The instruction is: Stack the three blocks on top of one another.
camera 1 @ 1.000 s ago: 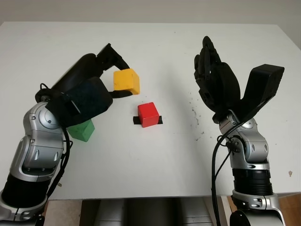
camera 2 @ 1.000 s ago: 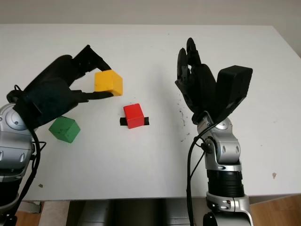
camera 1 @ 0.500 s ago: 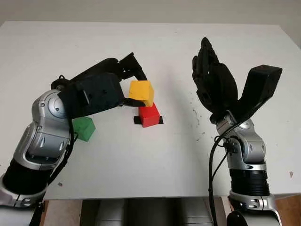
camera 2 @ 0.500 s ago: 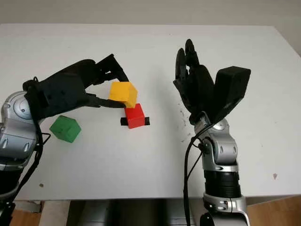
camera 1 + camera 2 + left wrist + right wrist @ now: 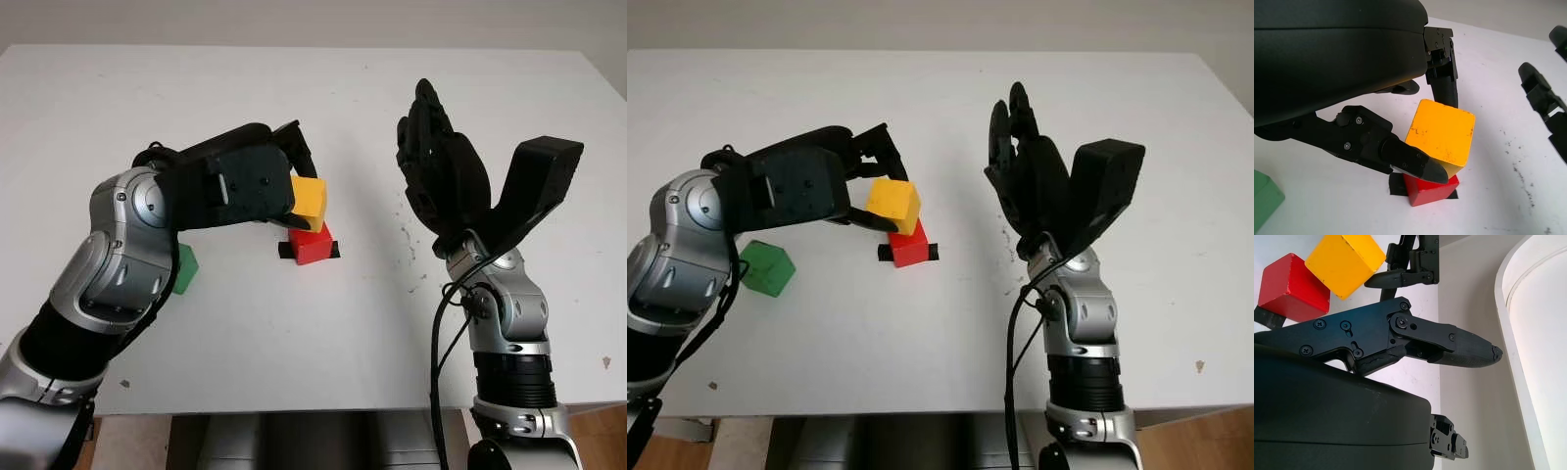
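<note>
While the white worktop (image 5: 323, 333) carries everything, the biggest mover on it is the left hand (image 5: 257, 186), whose fingers (image 5: 1410, 164) are closed in a pinch on the yellow block (image 5: 308, 199), 1 finger on each of 2 opposite side faces. Held so, the yellow block hangs tilted, its lower edge touching or somewhere above the top of the red block (image 5: 312, 244), which sits directly beneath the fingertips on a small black tape mark (image 5: 884, 254). Whether the 2 blocks truly touch cannot be told.

Raised well off to the far side of those fingers, the right hand (image 5: 441, 176) is open and holds nothing.

Behind the left palm, away from the fingertips, the green block (image 5: 765, 268) sits alone on the worktop, waiting as the 3rd piece.

These blocks look like rigid painted cubes, probably light and stiff, with smooth faces that could slip under a loose pinch. Flat opposite sides are the sensible place to take hold, leaving the bottom face free. Because the yellow block is tilted, it likely needs levelling before release, or it may slide off the red one.
</note>
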`<state>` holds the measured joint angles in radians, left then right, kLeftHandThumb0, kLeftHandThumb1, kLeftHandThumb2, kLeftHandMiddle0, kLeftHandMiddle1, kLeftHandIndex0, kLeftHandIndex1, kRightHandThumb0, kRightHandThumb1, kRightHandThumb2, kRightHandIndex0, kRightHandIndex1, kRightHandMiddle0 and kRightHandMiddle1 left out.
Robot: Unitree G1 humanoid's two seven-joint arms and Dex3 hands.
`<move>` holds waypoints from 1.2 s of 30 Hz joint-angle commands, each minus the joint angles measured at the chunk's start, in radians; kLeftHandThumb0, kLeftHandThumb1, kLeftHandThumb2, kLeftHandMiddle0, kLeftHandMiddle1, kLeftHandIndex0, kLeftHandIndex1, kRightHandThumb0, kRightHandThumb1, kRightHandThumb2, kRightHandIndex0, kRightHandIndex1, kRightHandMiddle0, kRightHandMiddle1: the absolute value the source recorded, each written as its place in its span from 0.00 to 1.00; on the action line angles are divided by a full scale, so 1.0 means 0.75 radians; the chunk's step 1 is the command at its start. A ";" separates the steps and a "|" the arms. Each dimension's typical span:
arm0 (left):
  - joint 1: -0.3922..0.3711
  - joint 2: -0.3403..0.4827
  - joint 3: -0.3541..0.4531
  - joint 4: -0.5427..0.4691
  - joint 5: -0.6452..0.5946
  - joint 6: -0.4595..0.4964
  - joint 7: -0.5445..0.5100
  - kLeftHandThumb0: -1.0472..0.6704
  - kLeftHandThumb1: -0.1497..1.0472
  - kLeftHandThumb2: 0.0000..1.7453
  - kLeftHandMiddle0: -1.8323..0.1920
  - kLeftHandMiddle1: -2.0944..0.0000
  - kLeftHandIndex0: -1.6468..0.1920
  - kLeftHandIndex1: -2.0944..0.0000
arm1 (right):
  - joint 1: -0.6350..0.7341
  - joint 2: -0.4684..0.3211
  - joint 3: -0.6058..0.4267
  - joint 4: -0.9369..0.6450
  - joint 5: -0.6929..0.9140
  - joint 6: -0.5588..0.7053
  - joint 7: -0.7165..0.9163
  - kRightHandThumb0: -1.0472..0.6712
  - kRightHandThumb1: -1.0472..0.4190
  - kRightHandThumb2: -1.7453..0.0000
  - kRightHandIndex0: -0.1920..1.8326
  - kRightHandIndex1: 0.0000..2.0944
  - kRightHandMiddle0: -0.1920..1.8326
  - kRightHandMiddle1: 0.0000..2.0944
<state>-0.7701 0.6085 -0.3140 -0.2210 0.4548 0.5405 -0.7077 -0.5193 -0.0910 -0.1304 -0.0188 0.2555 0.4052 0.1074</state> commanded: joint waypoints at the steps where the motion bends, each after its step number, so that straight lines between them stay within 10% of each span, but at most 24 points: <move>1: -0.051 0.021 -0.006 0.037 0.002 -0.068 -0.013 0.42 1.00 0.08 0.79 0.98 0.86 0.12 | -0.003 0.002 -0.006 -0.011 0.005 -0.019 -0.003 0.20 0.00 0.64 0.00 0.00 0.00 0.00; 36: -0.310 0.012 0.052 0.819 -0.281 -0.990 -0.204 0.38 1.00 0.10 0.87 0.98 0.80 0.24 | 0.039 -0.052 -0.018 -0.087 -0.001 0.047 -0.002 0.20 0.00 0.62 0.00 0.00 0.00 0.00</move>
<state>-0.9601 0.6242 -0.2912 0.3802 0.2557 -0.1808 -0.8575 -0.4993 -0.1156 -0.1448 -0.0558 0.2567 0.4337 0.1067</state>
